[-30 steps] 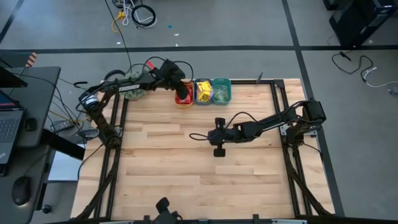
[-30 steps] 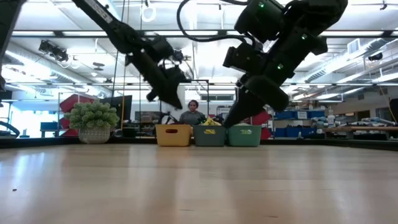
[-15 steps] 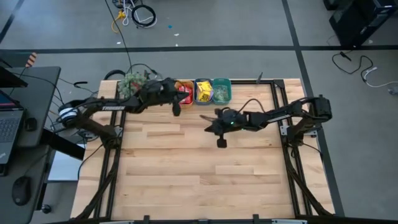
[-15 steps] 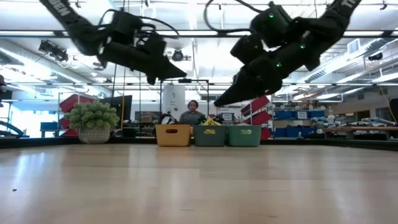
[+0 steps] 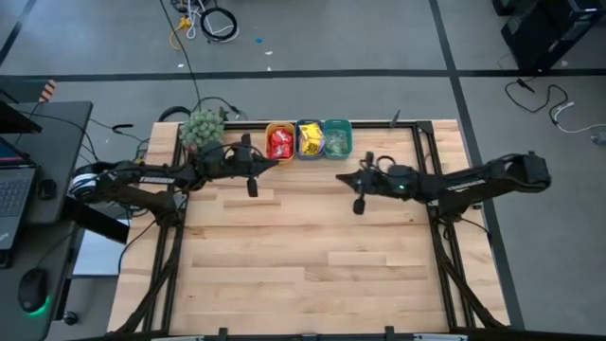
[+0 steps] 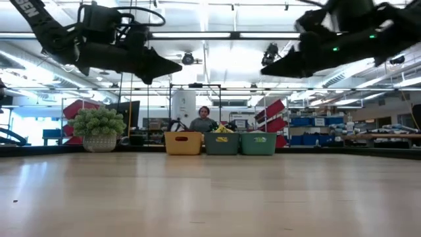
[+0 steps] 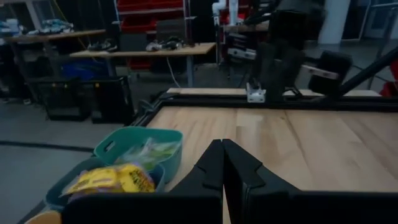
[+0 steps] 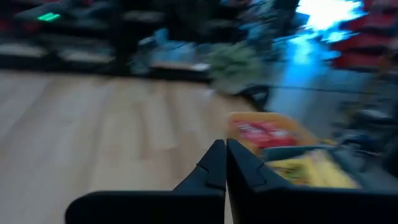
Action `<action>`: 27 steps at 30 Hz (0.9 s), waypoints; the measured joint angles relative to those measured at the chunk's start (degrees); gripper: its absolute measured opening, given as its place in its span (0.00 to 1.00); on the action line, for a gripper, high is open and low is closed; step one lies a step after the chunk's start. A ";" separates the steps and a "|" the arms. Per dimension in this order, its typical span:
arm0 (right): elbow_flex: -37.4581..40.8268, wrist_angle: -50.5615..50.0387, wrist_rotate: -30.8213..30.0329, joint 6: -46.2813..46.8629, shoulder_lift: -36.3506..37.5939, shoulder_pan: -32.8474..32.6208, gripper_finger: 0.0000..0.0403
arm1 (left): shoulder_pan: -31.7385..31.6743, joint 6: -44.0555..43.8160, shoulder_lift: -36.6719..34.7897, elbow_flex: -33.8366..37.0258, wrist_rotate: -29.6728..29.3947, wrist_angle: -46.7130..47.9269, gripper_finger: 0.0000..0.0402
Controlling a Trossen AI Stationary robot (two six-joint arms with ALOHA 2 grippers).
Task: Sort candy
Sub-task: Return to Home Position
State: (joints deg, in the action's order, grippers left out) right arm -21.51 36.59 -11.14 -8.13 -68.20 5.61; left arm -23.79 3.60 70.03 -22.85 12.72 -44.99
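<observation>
Candy (image 5: 280,142) lies in the far bins (image 6: 222,145), between left gripper (image 5: 272,163) and right gripper (image 5: 341,176), both closed and empty, the left nearer.

three small plastic bins, orange (image 6: 183,143), blue (image 6: 222,144) and teal (image 6: 258,144), stand touching in a row at the far edge of a pale wooden plank table (image 5: 303,256). a fuzzy green plant-like ball (image 6: 99,122) sits near the orange bin. a person (image 6: 203,120) shows in the room beyond. a black laptop (image 5: 11,194) lies on a grey side desk (image 5: 52,142).
</observation>
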 joint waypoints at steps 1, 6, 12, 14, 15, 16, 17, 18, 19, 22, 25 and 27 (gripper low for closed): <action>1.34 1.52 -3.30 0.27 1.31 -0.81 0.00 | 0.25 0.03 -0.05 0.11 -0.03 -0.51 0.00; 7.38 2.74 -10.03 0.71 7.17 -4.75 0.00 | 1.48 0.60 -0.74 1.75 -0.72 -2.27 0.00; 13.88 2.67 3.11 2.51 13.52 -3.40 0.00 | 1.84 0.38 -1.32 2.66 -0.80 -1.82 0.00; 15.02 2.70 7.39 3.48 15.42 -1.91 0.00 | 2.06 0.28 -1.32 2.64 -0.55 -1.89 0.00; 15.60 2.70 8.79 3.71 16.50 -1.18 0.00 | 2.08 0.40 -1.32 2.64 -0.55 -1.90 0.00; 16.07 2.74 9.40 3.91 17.39 -0.46 0.00 | 2.17 0.49 -1.32 2.62 -0.56 -1.90 0.00; 16.49 2.81 9.50 3.93 18.02 0.29 0.00 | 2.17 0.47 -1.32 2.62 -0.56 -1.85 0.00; 16.99 2.80 9.53 3.81 18.80 1.06 0.00 | 2.19 0.47 -1.32 2.62 -0.56 -1.87 0.00; 17.53 2.63 9.58 3.66 19.51 1.73 0.00 | 2.19 0.47 -1.32 2.62 -0.54 -1.90 0.00; 18.47 2.40 9.67 3.50 21.57 3.29 0.00 | 2.20 0.45 -1.32 2.62 -0.55 -1.86 0.00; 19.96 2.34 9.71 2.74 24.17 3.56 0.00 | 2.23 0.43 -1.32 2.62 -0.52 -1.82 0.00; 21.23 2.29 9.72 3.13 26.69 3.08 0.00 | 2.23 0.43 -1.32 2.62 -0.37 -1.77 0.00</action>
State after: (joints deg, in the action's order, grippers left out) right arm -0.28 38.87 -1.43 -5.01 -41.52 8.69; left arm -21.56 4.03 68.71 -20.23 12.35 -46.76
